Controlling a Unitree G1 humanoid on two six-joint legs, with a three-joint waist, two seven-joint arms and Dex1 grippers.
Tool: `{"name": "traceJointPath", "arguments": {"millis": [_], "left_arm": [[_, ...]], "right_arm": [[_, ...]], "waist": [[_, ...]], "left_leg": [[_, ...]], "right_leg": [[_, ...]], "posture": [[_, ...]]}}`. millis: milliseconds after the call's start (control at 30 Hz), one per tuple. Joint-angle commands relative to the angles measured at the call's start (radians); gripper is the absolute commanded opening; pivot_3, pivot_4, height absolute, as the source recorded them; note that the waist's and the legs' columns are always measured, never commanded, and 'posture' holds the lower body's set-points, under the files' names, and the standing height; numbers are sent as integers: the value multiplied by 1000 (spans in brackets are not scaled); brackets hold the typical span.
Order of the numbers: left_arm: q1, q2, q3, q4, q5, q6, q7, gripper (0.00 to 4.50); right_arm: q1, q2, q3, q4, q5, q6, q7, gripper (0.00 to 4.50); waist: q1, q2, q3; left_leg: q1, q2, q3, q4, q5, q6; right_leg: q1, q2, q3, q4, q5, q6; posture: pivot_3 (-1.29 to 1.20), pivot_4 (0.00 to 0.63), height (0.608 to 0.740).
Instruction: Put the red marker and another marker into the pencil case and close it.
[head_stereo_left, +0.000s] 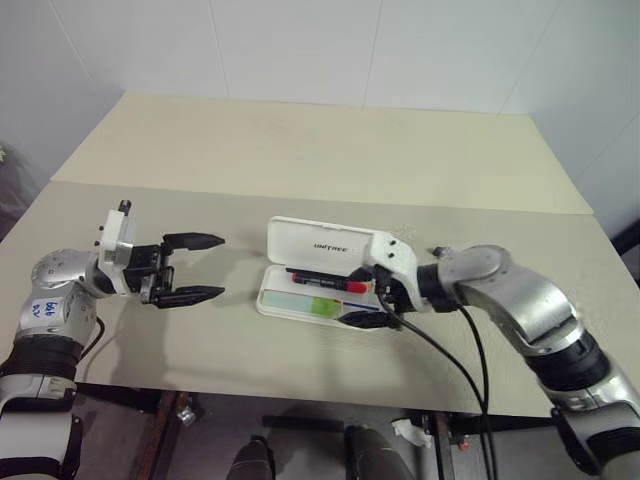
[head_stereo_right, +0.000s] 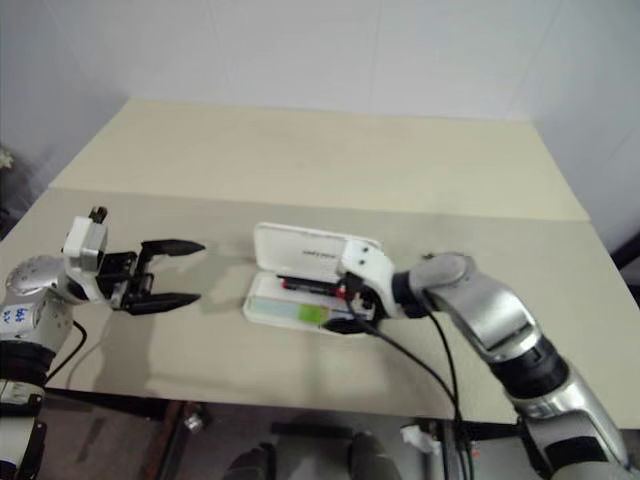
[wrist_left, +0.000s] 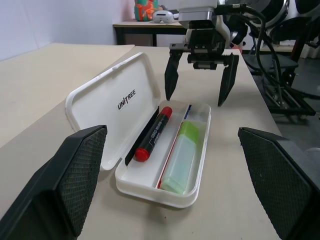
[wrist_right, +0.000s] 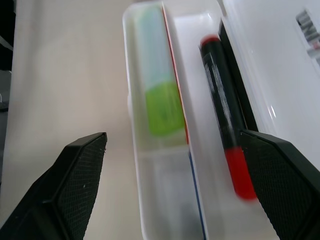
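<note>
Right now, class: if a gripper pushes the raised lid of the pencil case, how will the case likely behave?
The pencil case looks like thin rigid plastic, so its lid probably swings stiffly on the hinge. It seems light and may slide on the smooth table. The red marker is round and might roll inside.

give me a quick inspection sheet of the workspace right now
surface: beige table, a seam running across it behind the case
job's things: white pencil case open, lid raised; red marker and light green marker lying inside, side by side
clutter: a small dark object on the table behind the right forearm, partly hidden
hands: left hand open, apart from the case on its left; right hand open at the case's right end, holding nothing
cables: black cable hanging from the right wrist over the table's front edge
surroundings: white wall behind; another table with a colourful object in the left wrist view
</note>
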Motion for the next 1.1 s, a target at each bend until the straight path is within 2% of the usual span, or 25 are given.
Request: {"name": "traceJointPath", "arguments": {"millis": [33, 267, 467, 800, 1100], "left_arm": [[-21, -13, 17, 15, 12, -17, -112, 4500], [-46, -36, 18, 30, 27, -22, -112, 4500], [-24, -22, 42, 14, 24, -19, -112, 4500], [19, -20, 89, -21, 34, -7, -112, 4500], [10, -34, 102, -22, 49, -1, -112, 4500]], "right_arm": [[10, 23, -21, -97, 71, 24, 14, 4429], [-23, 155, 94, -15, 34, -16, -14, 4429], [-31, 197, 153, 87, -20, -78, -15, 4429], [-26, 177, 169, 122, -43, -113, 15, 4429], [-94, 221, 126, 195, -49, -151, 8, 4429]], "waist": [[-1, 0, 0], [0, 0, 0], [1, 0, 0], [2, 0, 0], [0, 0, 0]], "left_leg": [[0, 0, 0, 0, 0, 0], [0, 0, 0, 1, 1, 1], [0, 0, -1, 1, 1, 0], [1, 0, -1, 2, 1, 0], [2, 0, -2, 2, 2, 0]], "right_leg": [[0, 0, 0, 0, 0, 0], [0, 1, 0, 2, 0, 0], [0, 1, 0, 2, 0, 0], [0, 1, 0, 3, 0, 0], [0, 1, 0, 6, 0, 0]], "posture": [[0, 150, 740], [0, 150, 740], [0, 150, 740], [0, 150, 740], [0, 150, 740]]}}
